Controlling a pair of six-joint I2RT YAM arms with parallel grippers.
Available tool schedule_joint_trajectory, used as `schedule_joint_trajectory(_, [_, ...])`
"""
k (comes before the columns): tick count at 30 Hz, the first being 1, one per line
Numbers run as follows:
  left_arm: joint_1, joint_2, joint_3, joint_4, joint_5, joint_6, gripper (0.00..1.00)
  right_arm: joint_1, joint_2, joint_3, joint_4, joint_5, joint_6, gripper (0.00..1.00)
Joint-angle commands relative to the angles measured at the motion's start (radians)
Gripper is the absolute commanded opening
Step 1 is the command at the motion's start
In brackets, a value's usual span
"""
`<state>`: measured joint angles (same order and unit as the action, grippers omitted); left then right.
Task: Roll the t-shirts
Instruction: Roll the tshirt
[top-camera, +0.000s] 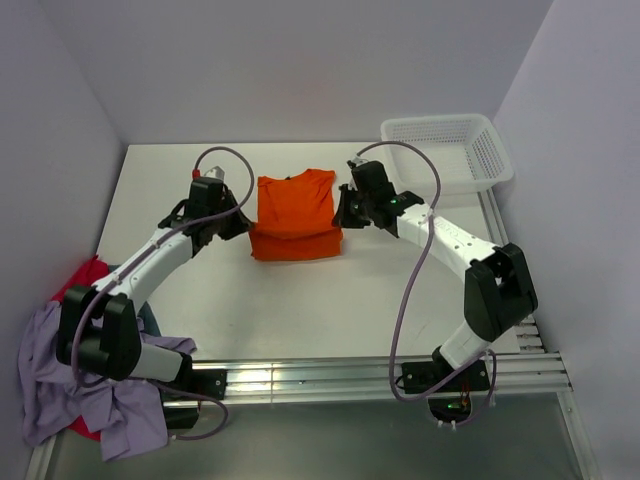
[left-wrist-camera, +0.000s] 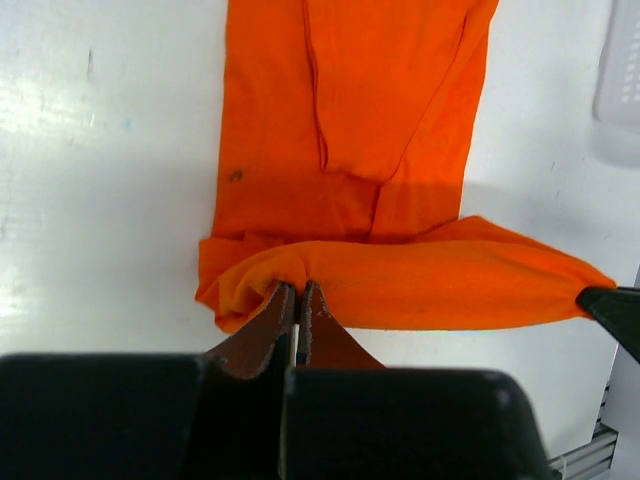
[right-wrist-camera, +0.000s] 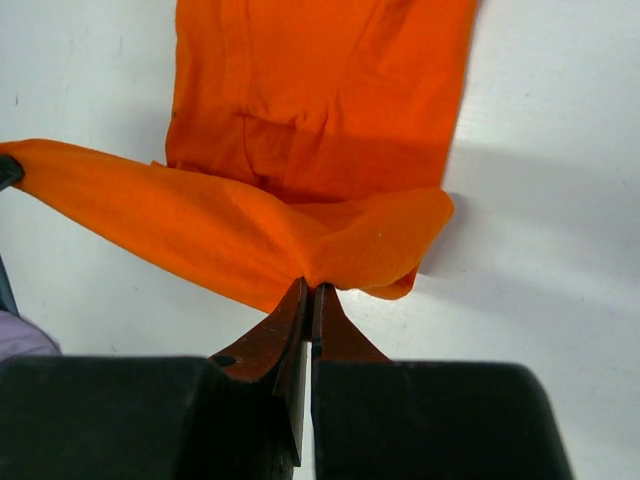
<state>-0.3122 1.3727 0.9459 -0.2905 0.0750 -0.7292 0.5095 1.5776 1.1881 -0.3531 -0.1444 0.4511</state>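
Note:
The bright orange t-shirt (top-camera: 294, 214) lies on the white table, folded into a narrow strip, with its near end turned over into a thick fold. My left gripper (top-camera: 237, 225) is shut on the left end of that fold (left-wrist-camera: 262, 282). My right gripper (top-camera: 342, 212) is shut on the right end (right-wrist-camera: 330, 262). Both hold the fold well off the table. A heap of lavender (top-camera: 60, 375), red (top-camera: 84, 274) and grey-teal (top-camera: 150, 318) shirts lies at the table's near left corner.
A white plastic basket (top-camera: 444, 150) stands at the far right corner. Grey walls close in the table on the left, back and right. Metal rails (top-camera: 330, 378) run along the near edge by the arm bases.

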Motion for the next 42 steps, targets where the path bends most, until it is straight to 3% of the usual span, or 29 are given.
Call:
schedule_joint_trajectory(1, [0.019,0.064,0.089,0.040,0.023,0.030,0.00,-0.019,0.036,0.076,-0.007,0.005,-0.017,0.00])
schedule_joint_trajectory(22, [0.061,0.431,0.344,0.143,0.029,0.010,0.01,-0.146,0.349,0.318,0.014,-0.004,0.037,0.00])
schedule_joint_trajectory(26, [0.062,0.473,0.396,0.146,0.011,0.010,0.02,-0.175,0.403,0.353,0.060,-0.044,0.061,0.13])
schedule_joint_trajectory(29, [0.068,0.480,0.404,0.165,-0.004,0.010,0.10,-0.186,0.458,0.444,0.037,-0.080,0.060,0.28])
schedule_joint_trajectory(31, [0.071,0.467,0.401,0.165,-0.027,0.013,0.34,-0.187,0.455,0.462,0.026,-0.072,0.060,0.68])
schedule_joint_trajectory(32, [0.074,0.444,0.386,0.168,-0.033,0.014,0.48,-0.187,0.420,0.424,0.052,-0.069,0.057,0.76])
schedule_joint_trajectory(36, [0.079,0.350,0.300,0.189,-0.069,0.022,0.69,-0.187,0.284,0.241,0.130,-0.038,0.060,0.77])
schedule_joint_trajectory(39, [0.079,0.289,0.222,0.209,-0.070,0.027,0.68,-0.186,0.204,0.095,0.215,-0.055,0.048,0.70])
schedule_joint_trajectory(42, [0.079,0.263,0.119,0.279,-0.022,0.021,0.67,-0.171,0.173,-0.008,0.270,-0.028,0.014,0.69])
